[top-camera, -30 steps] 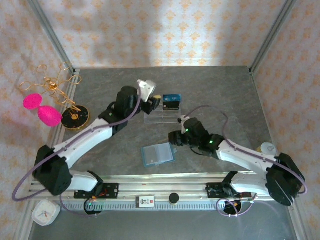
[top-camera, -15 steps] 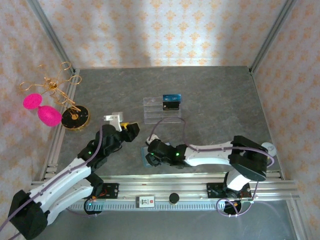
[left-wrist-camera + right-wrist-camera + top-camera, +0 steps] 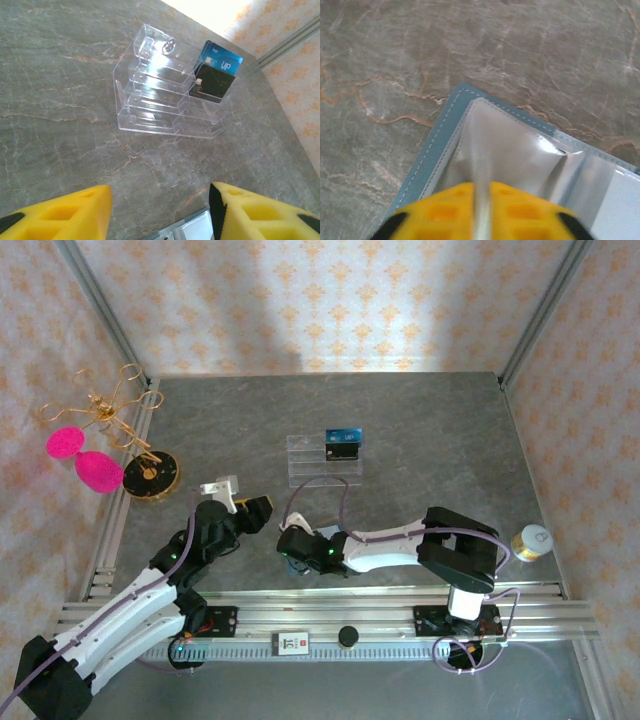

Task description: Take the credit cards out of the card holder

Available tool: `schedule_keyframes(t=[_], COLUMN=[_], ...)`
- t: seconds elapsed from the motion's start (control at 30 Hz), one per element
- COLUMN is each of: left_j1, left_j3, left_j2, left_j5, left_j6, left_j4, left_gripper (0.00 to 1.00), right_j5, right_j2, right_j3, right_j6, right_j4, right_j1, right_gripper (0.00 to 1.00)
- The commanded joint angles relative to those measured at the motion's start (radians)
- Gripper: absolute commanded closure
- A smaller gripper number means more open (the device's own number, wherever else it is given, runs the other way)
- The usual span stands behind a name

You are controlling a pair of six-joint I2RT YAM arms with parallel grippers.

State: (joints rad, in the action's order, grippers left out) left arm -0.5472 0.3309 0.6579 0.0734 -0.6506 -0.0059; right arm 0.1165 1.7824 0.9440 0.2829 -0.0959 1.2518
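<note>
The teal-blue card holder [image 3: 437, 145] lies open on the grey table, its pale lining up. My right gripper [image 3: 481, 192] is shut, with a raised fold of that lining pinched between its yellow fingers. From above, the right gripper [image 3: 293, 545] covers most of the card holder [image 3: 289, 561]. Two credit cards stand in the clear acrylic stand [image 3: 155, 95]: a teal one [image 3: 223, 56] and a dark one [image 3: 214, 83]. My left gripper [image 3: 160, 200] is open above bare table, short of the stand. In the top view the left gripper [image 3: 255, 508] hangs just left of the holder.
A gold wire stand [image 3: 110, 415] with pink ornaments sits on a dark round base [image 3: 150, 476] at the left edge. A small jar with a white lid [image 3: 531, 541] is at the right. A metal rail [image 3: 340, 600] runs along the near edge.
My left arm drew back from the acrylic stand toward the front left. The right arm swung left over the card holder, and its gripper shut on the lining.
</note>
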Motion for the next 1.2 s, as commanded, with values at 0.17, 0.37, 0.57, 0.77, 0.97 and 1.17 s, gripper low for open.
schedule_keyframes(t=[0.17, 0.37, 0.57, 0.77, 0.97, 1.17], left_j1=[-0.003, -0.071, -0.169, -0.24, -0.279, -0.327], left_j3=[-0.072, -0.121, -0.11, -0.031, 0.04, 0.152], left_j2=[0.092, 0.142, 0.284, 0.511, 0.619, 0.793], left_j5=[0.142, 0.148, 0.155, 0.209, 0.229, 0.272], left_j6=[-0.043, -0.079, -0.096, -0.079, -0.074, -0.053], left_j4=[0.059, 0.108, 0.218, 0.301, 0.333, 0.375], left_gripper=[0.72, 1.0, 1.0, 1.0, 1.0, 0.98], right_j5=[0.046, -0.009, -0.029, 0.024, 0.149, 0.201], right_j2=[-0.099, -0.235, -0.249, -0.317, -0.49, -0.7], right_j3=[-0.095, -0.213, -0.222, -0.271, -0.363, -0.452], right_j6=[0.124, 0.228, 0.258, 0.3, 0.377, 0.416], right_j4=[0.124, 0.306, 0.319, 0.318, 0.257, 0.134], right_j1=[0.001, -0.035, -0.04, -0.04, -0.049, -0.099], right_gripper=[1.0, 1.0, 1.0, 0.93, 0.62, 0.61])
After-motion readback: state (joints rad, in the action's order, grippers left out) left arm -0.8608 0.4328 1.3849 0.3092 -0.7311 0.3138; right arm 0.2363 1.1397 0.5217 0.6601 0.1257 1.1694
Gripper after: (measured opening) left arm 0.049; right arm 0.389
